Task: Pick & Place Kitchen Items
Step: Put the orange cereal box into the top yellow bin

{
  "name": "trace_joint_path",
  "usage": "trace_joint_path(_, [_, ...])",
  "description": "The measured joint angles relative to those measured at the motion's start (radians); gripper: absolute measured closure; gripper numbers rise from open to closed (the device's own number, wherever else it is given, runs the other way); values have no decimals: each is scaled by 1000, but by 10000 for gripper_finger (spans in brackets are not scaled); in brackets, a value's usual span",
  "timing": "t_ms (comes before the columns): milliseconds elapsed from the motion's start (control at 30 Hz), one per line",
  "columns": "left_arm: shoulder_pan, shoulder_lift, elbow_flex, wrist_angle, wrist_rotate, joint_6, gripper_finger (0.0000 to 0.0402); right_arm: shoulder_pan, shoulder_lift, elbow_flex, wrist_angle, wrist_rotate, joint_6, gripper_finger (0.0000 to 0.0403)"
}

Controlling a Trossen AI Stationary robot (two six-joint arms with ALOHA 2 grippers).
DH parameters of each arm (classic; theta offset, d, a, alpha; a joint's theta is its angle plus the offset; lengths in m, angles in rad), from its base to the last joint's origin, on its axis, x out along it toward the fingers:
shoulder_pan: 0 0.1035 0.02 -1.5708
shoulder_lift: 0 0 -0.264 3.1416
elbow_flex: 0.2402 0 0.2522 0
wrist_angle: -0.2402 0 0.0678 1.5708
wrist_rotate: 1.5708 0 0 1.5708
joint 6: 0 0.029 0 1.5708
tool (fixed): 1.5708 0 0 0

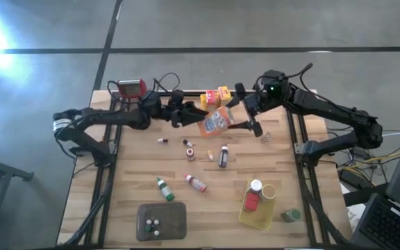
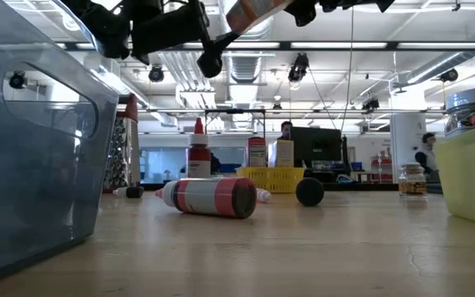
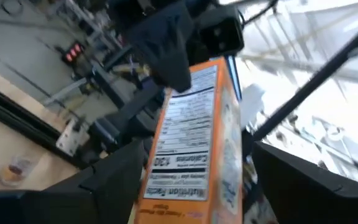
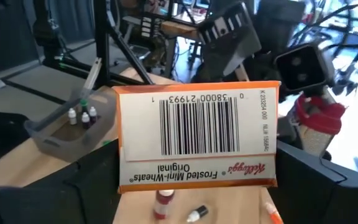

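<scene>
An orange cereal box [image 1: 217, 123] hangs in the air over the far middle of the table, between my two arms. My right gripper [image 1: 247, 117] is shut on its right end. In the right wrist view the box's barcode end [image 4: 197, 134] faces the camera. My left gripper [image 1: 188, 112] stands open at the box's left end. In the left wrist view its fingers flank the box [image 3: 194, 143]. Small bottles [image 1: 223, 155] [image 1: 196, 183] [image 1: 164, 189] lie scattered on the wood below. My right gripper pinches the box's two narrow sides [image 4: 124, 134] between its fingers, at the barcode end. It comes nearly level from the table's right, and the box reaches away from the fingers toward the left arm. The box is lifted clear, lying lengthwise. My left gripper's fingers [image 3: 114, 183] stand either side of the box's other end; I cannot tell whether they touch it.
A grey tray [image 1: 176, 222] with tiny bottles sits near the front edge. A yellow basket [image 1: 245, 215] with jars stands front right, with a jar [image 1: 290, 215] beside it. Small yellow and orange boxes [image 1: 215, 96] and a red-handled grater [image 1: 130, 88] stand at the far edge.
</scene>
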Motion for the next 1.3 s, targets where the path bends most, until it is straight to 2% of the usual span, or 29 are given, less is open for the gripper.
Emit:
trace_joint_path(233, [25,0,85,-214,190,94,97,26,5,0,13,1,-1,104])
trace_joint_path(400, [26,0,148,-374,263,205,97,28,5,1,24,5,2,105])
trace_joint_path(700, [27,1,184,-381,373,236,99,28,4,1,25,1,11,86])
trace_joint_path(1000, [26,1,180,-387,395,246,140,28,4,1,40,5,6,110])
trace_joint_path(1300, [26,1,179,-389,396,243,183,28,4,1,42,9,9,71])
